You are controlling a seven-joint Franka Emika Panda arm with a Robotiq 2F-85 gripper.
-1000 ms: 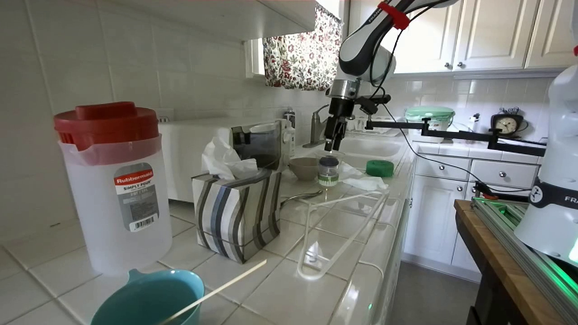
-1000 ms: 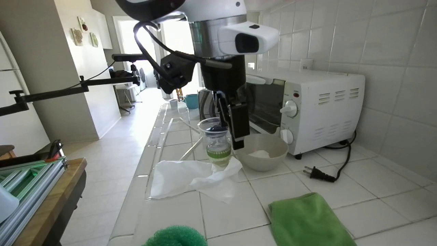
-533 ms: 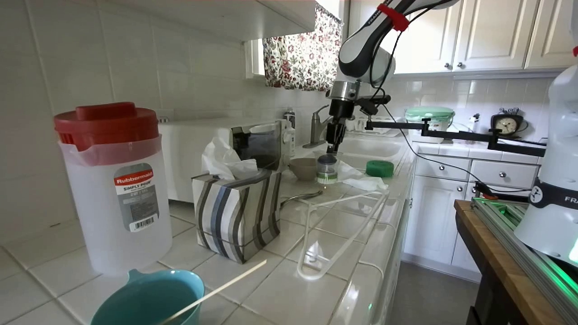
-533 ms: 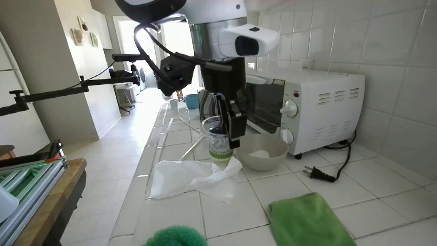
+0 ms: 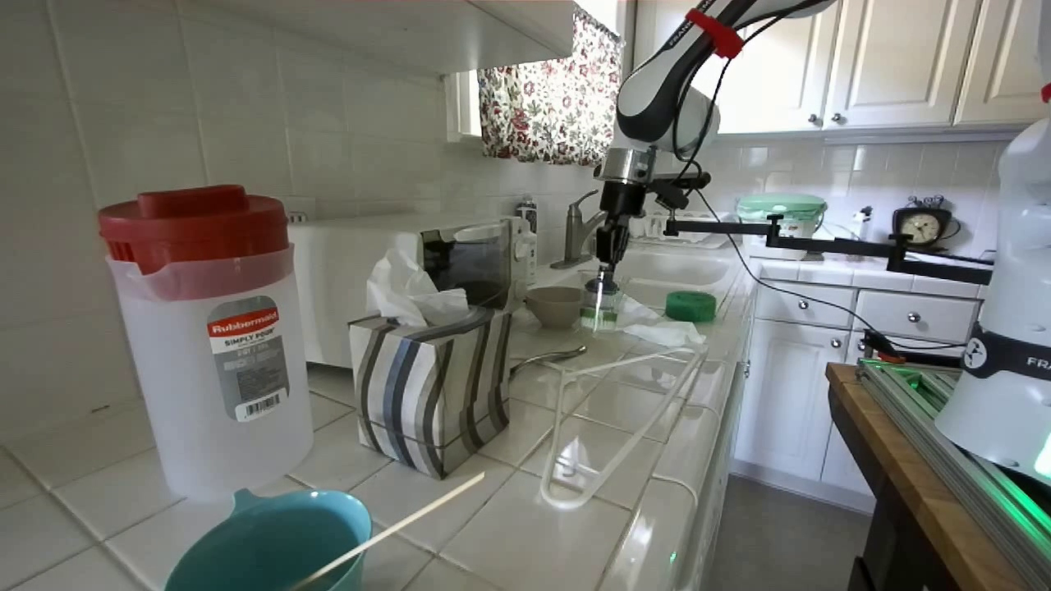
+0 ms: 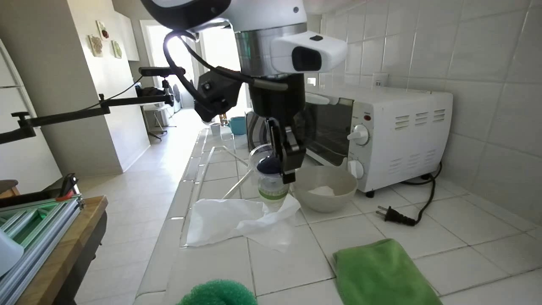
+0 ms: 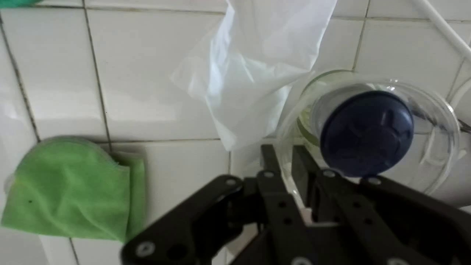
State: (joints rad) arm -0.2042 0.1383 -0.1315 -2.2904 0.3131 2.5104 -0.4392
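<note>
White-tiled countertop (image 6: pixel 292 264): clear plastic cup (image 6: pixel 273 194) standing inboard of front edge, navy-lidded jar (image 7: pixel 368 134) inside probably weighting it; you're keeping black gripper (image 7: pixel 283 149) astride rim, fingers narrowly apart.

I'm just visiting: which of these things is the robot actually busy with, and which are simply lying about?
Seemingly part of the job:
clear plastic cup
dark blue lid, seen inside that cup
end effector, straddling the cup's rim

Probably just lying about:
bowl beside the cup
green cloth
toaster oven
striped tissue box
red-lidded pitcher
</note>
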